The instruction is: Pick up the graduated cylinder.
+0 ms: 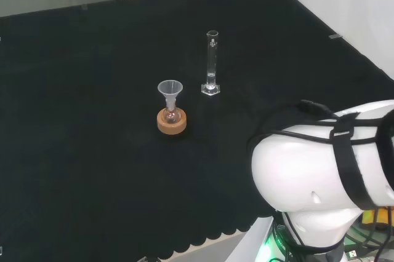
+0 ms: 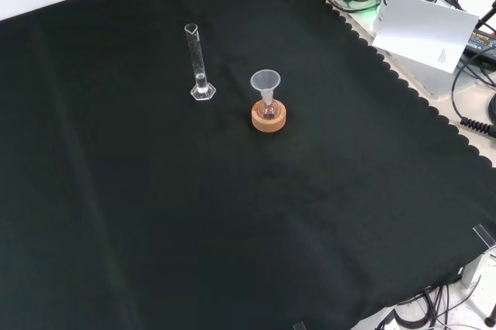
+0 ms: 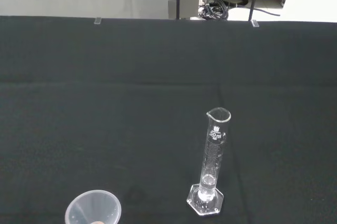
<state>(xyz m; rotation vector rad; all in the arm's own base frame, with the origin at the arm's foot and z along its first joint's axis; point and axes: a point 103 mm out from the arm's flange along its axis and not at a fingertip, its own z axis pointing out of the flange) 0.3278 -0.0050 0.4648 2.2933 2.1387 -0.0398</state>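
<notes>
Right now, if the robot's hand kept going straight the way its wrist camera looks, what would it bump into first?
Probably the bare black cloth ahead, beyond the upright graduated cylinder. The funnel sits nearer but off to one side, so it may be missed. Depth is hard to judge here.

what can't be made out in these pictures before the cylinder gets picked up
- Clear glass graduated cylinder: the head view and front view show it too small to tell whether it holds liquid; the wrist view does not settle it.
- Small round glass flask on the cork ring stand: its contents are too small to make out under the clear plastic funnel.
- The wrist view's edge cuts off the funnel.
</notes>
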